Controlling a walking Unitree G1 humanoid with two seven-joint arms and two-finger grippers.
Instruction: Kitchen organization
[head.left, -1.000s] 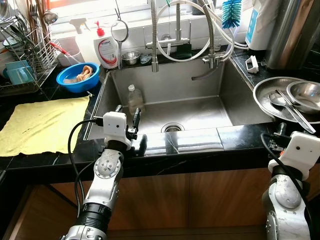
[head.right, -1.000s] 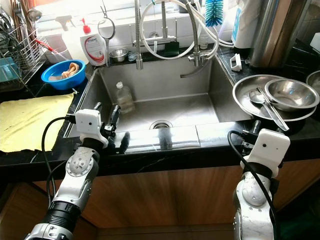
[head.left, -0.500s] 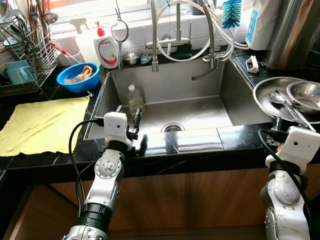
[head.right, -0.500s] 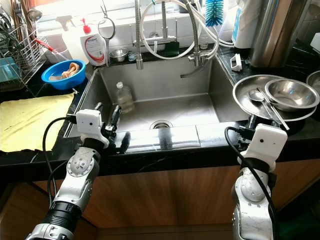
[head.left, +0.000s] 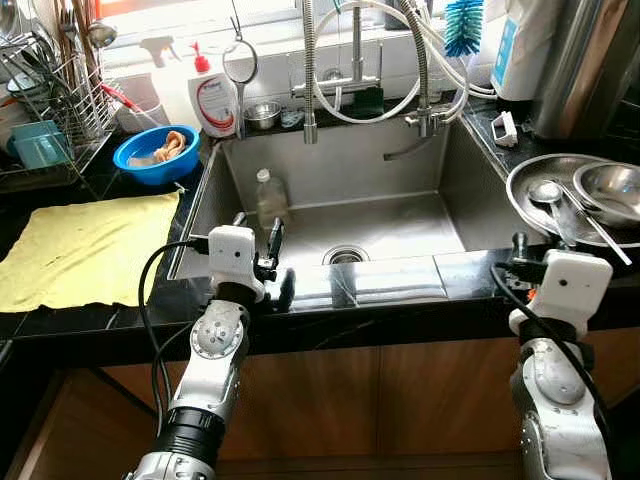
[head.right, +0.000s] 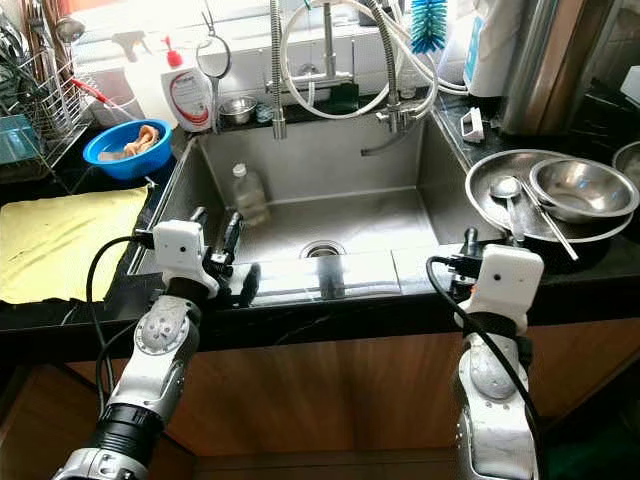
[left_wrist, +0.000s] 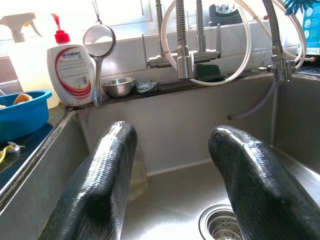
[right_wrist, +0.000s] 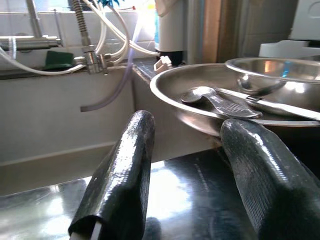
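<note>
Steel sink (head.left: 420, 170): one small clear bottle (head.left: 268, 197), apparently plastic, stands upright in its far-left corner. Left gripper (left_wrist: 170, 180) hovers at the sink's front-left rim, fingers spread, grasping nothing. Right gripper (right_wrist: 195, 185) sits over the counter's front edge by a wide steel plate (head.left: 530, 195) carrying a spoon (head.left: 550, 200) and bowl (head.left: 610, 190); fingers apart, empty.

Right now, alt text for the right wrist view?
The right gripper, jaws open, sits low over the dark counter at the rim of a steel plate holding a spoon and steel bowl.
</note>
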